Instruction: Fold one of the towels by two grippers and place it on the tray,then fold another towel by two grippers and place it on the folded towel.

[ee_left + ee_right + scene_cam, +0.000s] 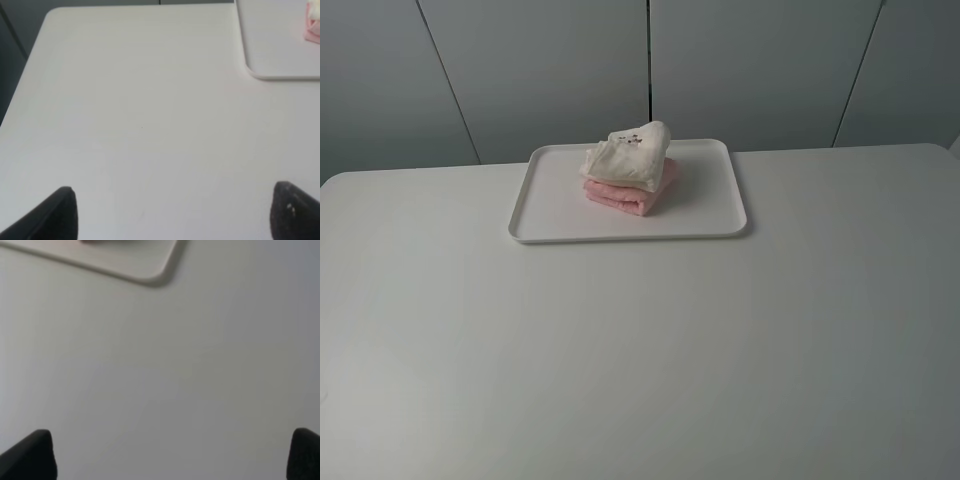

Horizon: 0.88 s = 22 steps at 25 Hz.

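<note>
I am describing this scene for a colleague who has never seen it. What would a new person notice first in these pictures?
The eye goes first to the small stack at the far middle of the table: the cream-white towel lies folded on the folded pink towel, both on the white tray, toward its back edge. Next come the left gripper and right gripper, both open and empty over bare table, away from the tray.

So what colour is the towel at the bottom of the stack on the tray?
Pale pink towel, under the cream towel; the exterior high view shows it best.
</note>
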Each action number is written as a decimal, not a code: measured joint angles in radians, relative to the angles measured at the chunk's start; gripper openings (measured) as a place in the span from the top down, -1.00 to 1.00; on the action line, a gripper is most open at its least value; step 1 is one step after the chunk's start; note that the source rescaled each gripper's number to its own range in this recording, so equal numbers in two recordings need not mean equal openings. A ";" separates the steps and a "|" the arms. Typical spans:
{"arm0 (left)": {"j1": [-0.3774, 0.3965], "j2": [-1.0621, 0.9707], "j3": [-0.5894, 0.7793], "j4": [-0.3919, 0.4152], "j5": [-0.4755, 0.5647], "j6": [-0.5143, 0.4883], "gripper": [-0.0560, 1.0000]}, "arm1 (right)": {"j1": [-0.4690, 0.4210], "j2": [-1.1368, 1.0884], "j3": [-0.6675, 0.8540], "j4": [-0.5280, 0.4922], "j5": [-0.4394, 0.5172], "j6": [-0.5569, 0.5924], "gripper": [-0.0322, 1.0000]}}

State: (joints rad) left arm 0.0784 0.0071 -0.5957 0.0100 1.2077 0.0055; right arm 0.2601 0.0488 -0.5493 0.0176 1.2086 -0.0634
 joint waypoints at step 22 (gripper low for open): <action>0.000 -0.006 0.084 -0.037 -0.120 0.026 -0.98 | 0.006 -0.049 0.037 0.046 -0.109 -0.004 -1.00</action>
State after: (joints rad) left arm 0.0784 0.0011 -0.5116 -0.0271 1.0880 0.0317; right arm 0.2659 -0.0005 -0.5123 0.0631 1.0997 -0.0671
